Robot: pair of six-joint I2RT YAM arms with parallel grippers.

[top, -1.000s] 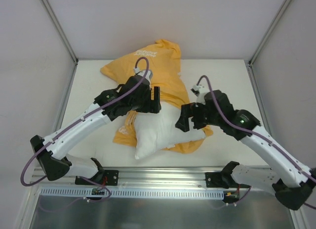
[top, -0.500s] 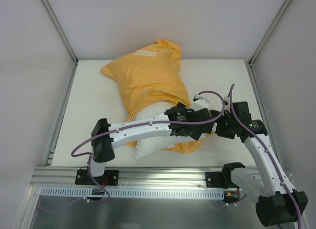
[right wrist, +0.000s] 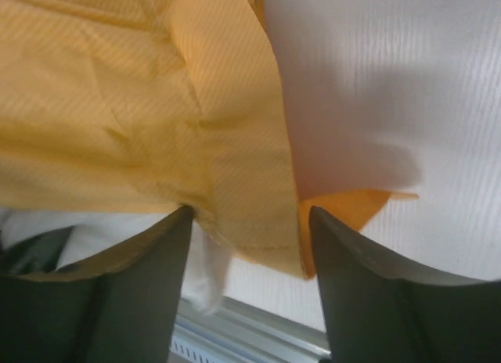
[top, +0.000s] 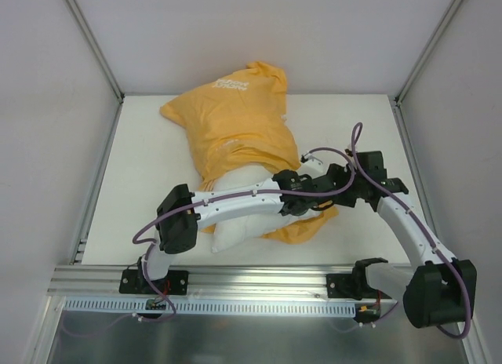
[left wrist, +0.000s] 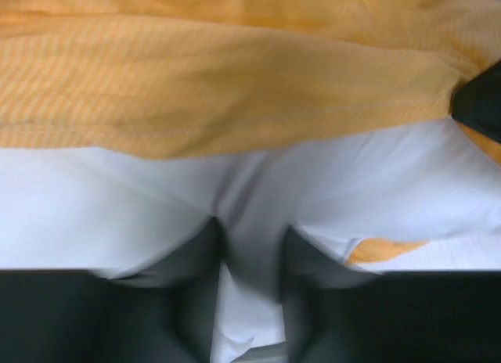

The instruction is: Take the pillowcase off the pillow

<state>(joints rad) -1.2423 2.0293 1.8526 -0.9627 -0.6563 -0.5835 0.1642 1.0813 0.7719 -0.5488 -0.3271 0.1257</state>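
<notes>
The orange pillowcase (top: 235, 125) (small white letters on top) lies all crumpled toward the back, and the fat white pillow (top: 232, 235) pokes out of its near end, half inside.

Top cam: high, behind arm bases (top: 153, 282), looks down on whole desk (top: 141, 144). L/R wrist cams: v. close, looking past left claw (left wrist: 249, 242), right claw (right wrist: 250, 222); all three share pillowcase (right wrist: 117, 105) hem over pillow (left wrist: 117, 199), mid-desk.

Matt ribbed cloth on pillowcase (top: 235, 121), smooth wht fabric on pillow (top: 233, 234).
</notes>
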